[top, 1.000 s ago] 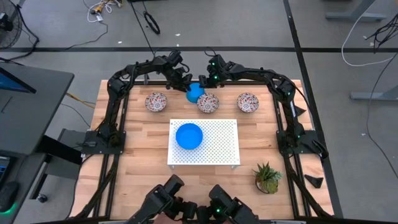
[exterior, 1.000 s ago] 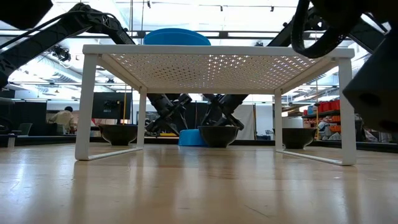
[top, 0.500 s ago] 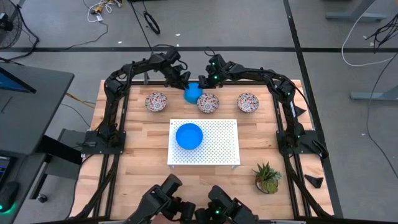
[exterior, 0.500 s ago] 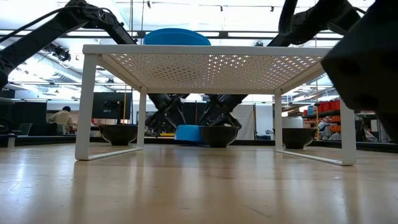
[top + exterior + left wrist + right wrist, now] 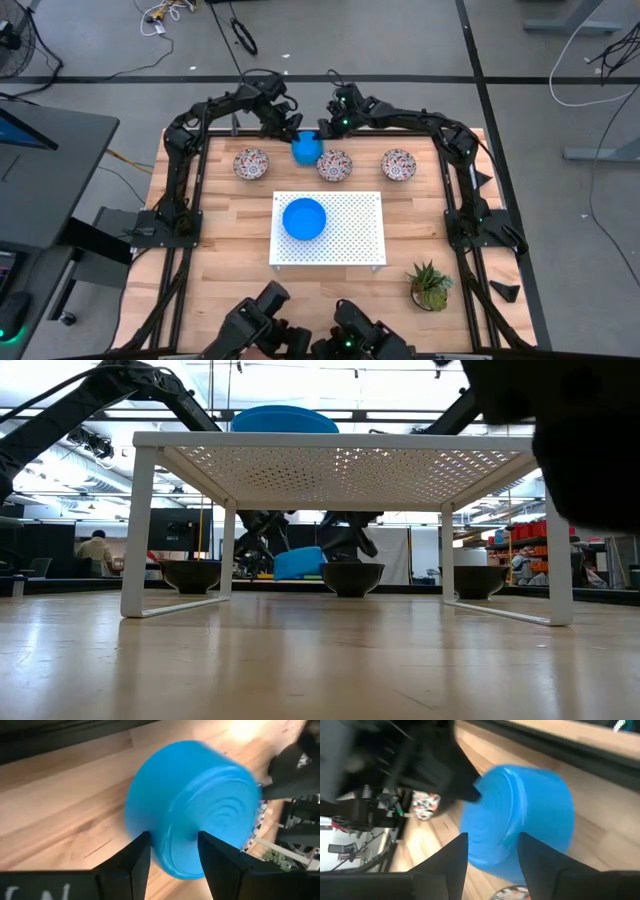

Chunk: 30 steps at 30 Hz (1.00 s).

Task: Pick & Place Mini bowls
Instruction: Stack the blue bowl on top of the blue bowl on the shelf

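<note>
A bright blue mini bowl (image 5: 306, 150) hangs tilted just above the table's far edge (image 5: 298, 563), its ringed base (image 5: 220, 815) turned up toward both wrists. My left gripper (image 5: 293, 132) is part open around its wall from the far left. My right gripper (image 5: 322, 131) comes from the far right, open, with its fingers either side of the same bowl (image 5: 520, 815). A second blue bowl (image 5: 304, 218) sits on the white perforated board (image 5: 350, 240). Three floral bowls (image 5: 251, 163) (image 5: 334, 165) (image 5: 398, 164) stand on their bases in a row on the table. My left gripper (image 5: 171, 837) has the blue bowl's side wall (image 5: 170, 855) between its two fingers, coming slanting down from the far left. The fingers hide the exact place of contact. The bowl is lifted clear of the table and tilted. My right gripper (image 5: 491, 836) straddles the bowl's wall (image 5: 492, 855); I cannot tell whether it touches.
The board stands on legs (image 5: 140, 530) at mid-table, with room under it. A small potted plant (image 5: 430, 285) stands near the right front. The middle floral bowl lies just beside the lifted bowl. Bare wood (image 5: 210, 230) stretches left of the board.
The blue bowl has come off the table by the far edge, risen a little, tipped, and shifted slightly toward the table's left. My left gripper has drawn up and toward the far left with it; my right gripper has followed leftward alongside.
</note>
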{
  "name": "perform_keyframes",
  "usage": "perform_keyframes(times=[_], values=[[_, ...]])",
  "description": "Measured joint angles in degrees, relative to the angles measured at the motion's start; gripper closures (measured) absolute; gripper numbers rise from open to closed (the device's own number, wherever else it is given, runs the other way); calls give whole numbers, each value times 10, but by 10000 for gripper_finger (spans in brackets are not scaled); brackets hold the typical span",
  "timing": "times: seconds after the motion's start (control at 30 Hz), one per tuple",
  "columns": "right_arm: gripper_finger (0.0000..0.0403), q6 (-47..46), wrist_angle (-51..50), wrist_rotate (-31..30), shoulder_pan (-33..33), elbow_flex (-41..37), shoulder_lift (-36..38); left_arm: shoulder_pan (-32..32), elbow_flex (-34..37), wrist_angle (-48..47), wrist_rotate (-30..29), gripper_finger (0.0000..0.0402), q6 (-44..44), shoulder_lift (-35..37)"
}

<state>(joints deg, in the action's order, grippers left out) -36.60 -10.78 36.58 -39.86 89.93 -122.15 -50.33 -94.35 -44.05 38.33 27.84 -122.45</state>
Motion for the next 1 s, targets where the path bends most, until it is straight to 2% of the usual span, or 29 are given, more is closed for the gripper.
perform_keyframes(times=[0.43, 0.63, 1.0], values=[[233, 5, 27, -6, 1, 3, 13, 15, 0, -11, 16, 237, -2, 1], [234, 6, 20, 4, 9, 1, 9, 20, -4, 2, 46, 238, -5, 6], [246, 9, 14, -5, 9, 1, 9, 21, -3, -23, 38, 282, -16, 5]])
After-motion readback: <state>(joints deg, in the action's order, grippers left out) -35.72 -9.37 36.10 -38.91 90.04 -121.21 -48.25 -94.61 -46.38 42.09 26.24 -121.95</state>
